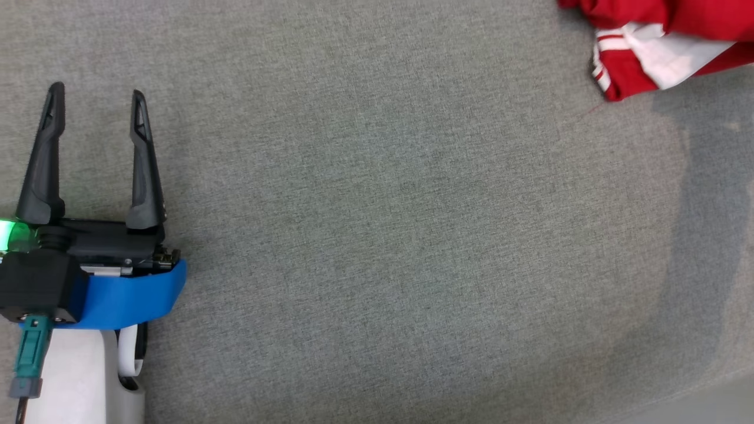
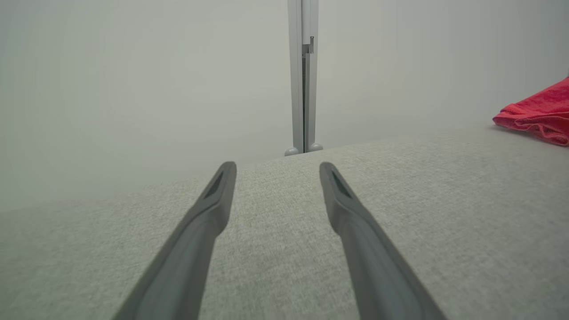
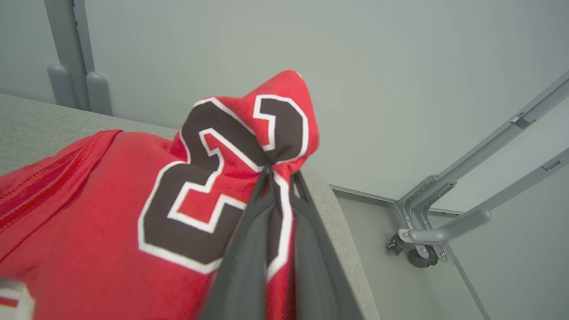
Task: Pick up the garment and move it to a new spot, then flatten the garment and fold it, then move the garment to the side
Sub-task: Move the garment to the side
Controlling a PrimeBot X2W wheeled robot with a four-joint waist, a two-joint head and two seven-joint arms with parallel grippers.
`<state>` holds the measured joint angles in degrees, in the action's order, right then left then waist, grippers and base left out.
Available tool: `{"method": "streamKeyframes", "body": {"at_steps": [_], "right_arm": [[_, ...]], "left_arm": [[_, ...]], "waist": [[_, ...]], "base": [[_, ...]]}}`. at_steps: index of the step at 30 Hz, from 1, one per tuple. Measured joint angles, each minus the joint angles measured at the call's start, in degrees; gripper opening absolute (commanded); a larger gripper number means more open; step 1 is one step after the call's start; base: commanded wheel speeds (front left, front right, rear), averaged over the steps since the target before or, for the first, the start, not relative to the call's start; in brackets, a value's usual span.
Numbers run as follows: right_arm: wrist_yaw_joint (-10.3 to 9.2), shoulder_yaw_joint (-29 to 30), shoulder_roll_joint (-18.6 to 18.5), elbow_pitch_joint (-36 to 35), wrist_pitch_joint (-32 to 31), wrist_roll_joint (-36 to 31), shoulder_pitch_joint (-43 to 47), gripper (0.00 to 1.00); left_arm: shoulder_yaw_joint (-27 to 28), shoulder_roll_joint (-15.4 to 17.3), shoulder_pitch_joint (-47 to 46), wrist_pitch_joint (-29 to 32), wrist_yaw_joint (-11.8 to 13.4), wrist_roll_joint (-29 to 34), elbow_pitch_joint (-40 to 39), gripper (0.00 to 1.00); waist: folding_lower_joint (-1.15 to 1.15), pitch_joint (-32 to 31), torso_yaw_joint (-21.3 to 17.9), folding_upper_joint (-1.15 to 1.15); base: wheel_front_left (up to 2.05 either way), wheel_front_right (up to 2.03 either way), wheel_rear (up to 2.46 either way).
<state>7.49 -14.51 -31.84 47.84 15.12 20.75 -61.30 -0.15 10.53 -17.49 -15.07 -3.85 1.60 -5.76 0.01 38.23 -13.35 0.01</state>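
The garment (image 1: 660,41) is a red jersey with white trim, bunched at the far right top of the head view on the grey table (image 1: 377,235). A red edge of the garment (image 2: 538,113) shows at the right of the left wrist view. In the right wrist view the garment (image 3: 111,200) bears dark numerals outlined in white, and my right gripper (image 3: 280,173) is shut on a pinched fold of it near the table's edge. My left gripper (image 1: 97,97) hovers open over bare table at the left, far from the jersey, also seen as the left gripper (image 2: 275,171) with nothing between its fingers.
A pale wall with a grey vertical post (image 2: 303,75) stands behind the table. Past the table's right edge (image 3: 342,222) the floor drops away, with a grey metal frame and a caster (image 3: 422,249) there. The arm's shadow (image 1: 701,235) lies across the table.
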Motion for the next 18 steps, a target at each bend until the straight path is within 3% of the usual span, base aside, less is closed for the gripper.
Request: {"method": "streamKeyframes", "body": {"at_steps": [8, 9, 10, 18], "right_arm": [[0.01, -0.1, -0.4, 3.1, 0.0, 1.4, -3.3, 0.0], [0.01, -0.1, -0.1, 4.0, 0.0, 1.5, -3.7, 0.2], [0.01, -0.2, 0.1, 4.8, 0.0, 1.5, -4.1, 1.0], [0.0, 6.2, 0.7, 0.2, 0.0, -3.0, -4.0, 1.0]], "left_arm": [[0.2, 1.3, -0.1, -0.2, 0.8, 0.0, -2.7, 1.0], [0.2, 1.4, -0.1, -0.2, 0.8, 0.0, -2.7, 1.0], [0.1, 1.4, -0.1, -0.2, 0.8, -0.1, -2.7, 1.0], [-0.1, 1.1, -0.1, -0.1, 1.8, -1.1, -1.0, 1.0]], "waist": [[-0.01, 2.5, -1.1, -0.01], [-0.02, 2.6, -1.1, -0.01], [-0.02, 2.6, -1.0, -0.01], [0.0, -0.4, 0.9, -0.01]], "base": [[0.0, 0.0, 0.0], [0.0, 0.0, 0.0], [0.0, 0.0, 0.0], [0.0, 0.0, 0.0]]}}
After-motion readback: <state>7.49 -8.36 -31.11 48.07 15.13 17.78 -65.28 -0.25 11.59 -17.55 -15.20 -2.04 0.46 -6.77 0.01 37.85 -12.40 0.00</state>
